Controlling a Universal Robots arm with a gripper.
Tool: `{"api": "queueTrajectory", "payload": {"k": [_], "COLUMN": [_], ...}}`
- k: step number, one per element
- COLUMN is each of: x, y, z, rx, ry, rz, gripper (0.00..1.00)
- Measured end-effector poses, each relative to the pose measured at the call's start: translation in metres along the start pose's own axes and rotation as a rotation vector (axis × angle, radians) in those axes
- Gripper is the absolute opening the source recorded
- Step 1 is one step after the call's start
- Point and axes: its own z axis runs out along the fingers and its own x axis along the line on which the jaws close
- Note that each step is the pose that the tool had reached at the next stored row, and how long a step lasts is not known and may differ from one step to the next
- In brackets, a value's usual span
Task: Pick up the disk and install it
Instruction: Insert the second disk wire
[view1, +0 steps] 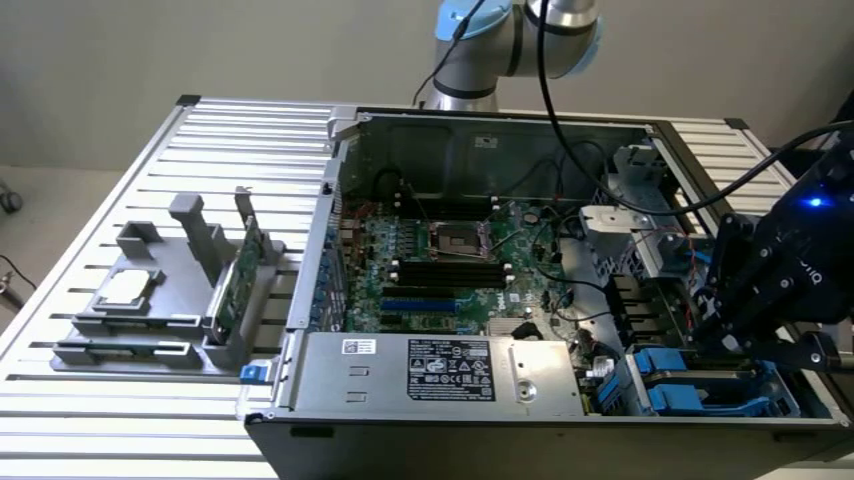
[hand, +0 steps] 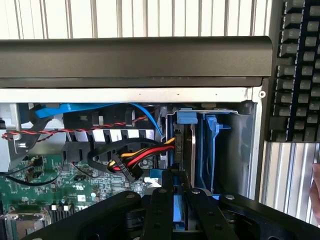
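Now, at the lower right of the exterior view, the black gripper (view1: 747, 330) hangs over the open computer case (view1: 467, 130), its jaws nearly together, pinching the disk (hand: 181, 210) edge-on above the blue drive bay (view1: 701, 385). I judge the disk stiff, fairly heavy and shock-sensitive, best gripped by its blue plastic frame.

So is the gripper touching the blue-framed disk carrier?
Touching: in the wrist view the gripper closes around the upright blue-framed disk carrier's edge at the bay.
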Motion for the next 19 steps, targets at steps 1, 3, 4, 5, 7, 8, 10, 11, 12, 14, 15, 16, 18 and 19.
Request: {"api": "queueTrajectory", "payload": {"k": [1, 3, 4, 5, 7, 8, 10, 11, 12, 14, 15, 16, 18, 19], "x": [-0.0001, -0.0003, -0.0004, -0.0005, -0.0008, -0.0010, -0.0016, -0.0018, -0.0021, -0.0026, -0.0028, -0.0031, -0.0036, -0.0039], "y": [0.0000, 0.0000, 0.0001, 0.0001, 0.0001, 0.0001, 0.0001, 0.0002, 0.0002, 0.0004, 0.0004, 0.0004, 0.0004, 0.0004], "z": [0.0002, 0.0006, 0.0008, 0.0009, 0.0012, 0.0014, 0.0023, 0.0027, 0.0031, 0.0039, 0.0043, 0.0046, 0.0054, 0.0057], "rx": [-0.0011, -0.0036, -0.0047, -0.0059, -0.0091, -0.0106, -0.0136, -0.0145, -0.0148, -0.0153, -0.0155, -0.0156, -0.0157, -0.0157], "ry": [0.0012, 0.0022, 0.0027, 0.0029, 0.0031, 0.0031, 0.0036, 0.0035, 0.0035, 0.0036, 0.0036, 0.0035, 0.0034, 0.0034], "rz": [0.000, 0.000, 0.000, 0.000, -0.001, -0.001, -0.001, -0.001, -0.001, -0.001, -0.001, -0.001, -0.001, -0.001], "gripper": [0.16, 0.16, 0.16, 0.16, 0.16, 0.16, 0.16, 0.16, 0.16, 0.16, 0.16, 0.16, 0.16, 0.16]}}
